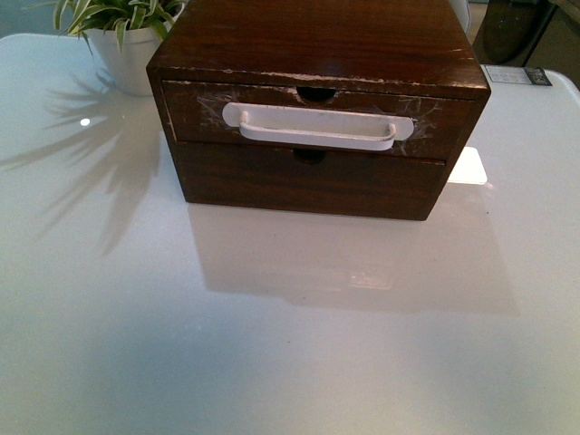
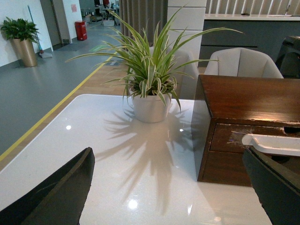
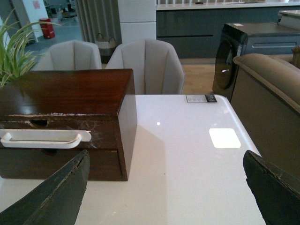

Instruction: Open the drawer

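The wide dark-brown wooden drawer (image 1: 313,116) sits shut, far across the white table (image 1: 272,353), its long white bar handle (image 1: 317,128) facing me. My left gripper (image 2: 166,157) and right gripper (image 3: 166,158) are spread wide, holding nothing, ready to grab it

One wooden chest (image 1: 317,36), one handled drawer (image 1: 195,113), one potted plant (image 1: 127,45).
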Robot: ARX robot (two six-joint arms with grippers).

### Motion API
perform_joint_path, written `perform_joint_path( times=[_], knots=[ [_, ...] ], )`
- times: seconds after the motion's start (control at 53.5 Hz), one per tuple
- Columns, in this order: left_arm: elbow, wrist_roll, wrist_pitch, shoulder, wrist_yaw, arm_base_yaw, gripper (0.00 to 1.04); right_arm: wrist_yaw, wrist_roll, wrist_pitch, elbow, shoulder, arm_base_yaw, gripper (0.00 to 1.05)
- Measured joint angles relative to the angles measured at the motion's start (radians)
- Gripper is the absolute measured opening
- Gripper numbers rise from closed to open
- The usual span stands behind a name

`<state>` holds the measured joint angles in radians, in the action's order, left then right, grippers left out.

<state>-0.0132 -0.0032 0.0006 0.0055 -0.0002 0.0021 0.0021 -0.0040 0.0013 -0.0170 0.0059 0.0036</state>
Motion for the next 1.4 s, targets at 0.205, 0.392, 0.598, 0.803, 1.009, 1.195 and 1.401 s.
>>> perform_joint_path(
  times=[0.205,0.392,0.598,0.803,1.009,1.195,1.401],
  knots=[
    [0.0,0.0,0.0,0.0,0.0,0.0,0.96,0.0,0.0,0.0,0.0,0.0,0.0,0.96],
    [0.0,0.0,0.0,0.0,0.0,0.0,0.96,0.0,0.0,0.0,0.0,0.0,0.0,0.96],
    [-0.004,-0.005,-0.014,0.008,0.025,0.006,0.96,0.0,0.0,0.0,0.0,0.0,0.0,0.96],
    [-0.163,-0.068,-0.381,0.31,0.414,0.06,0.96,0.272,0.015,-0.205,-0.076,0.134,0.066,0.96],
    [-0.216,-0.032,-0.244,0.462,0.436,-0.005,0.96,0.198,-0.174,-0.13,-0.108,0.317,-0.034,0.96],
    [-0.264,0.106,0.047,0.758,0.417,-0.149,0.96,0.091,-0.501,0.148,-0.114,0.612,-0.041,0.96],
    [-0.341,0.202,0.293,1.056,0.419,-0.238,0.96,0.071,-0.637,0.379,-0.157,0.883,0.014,0.96]
  ],
)
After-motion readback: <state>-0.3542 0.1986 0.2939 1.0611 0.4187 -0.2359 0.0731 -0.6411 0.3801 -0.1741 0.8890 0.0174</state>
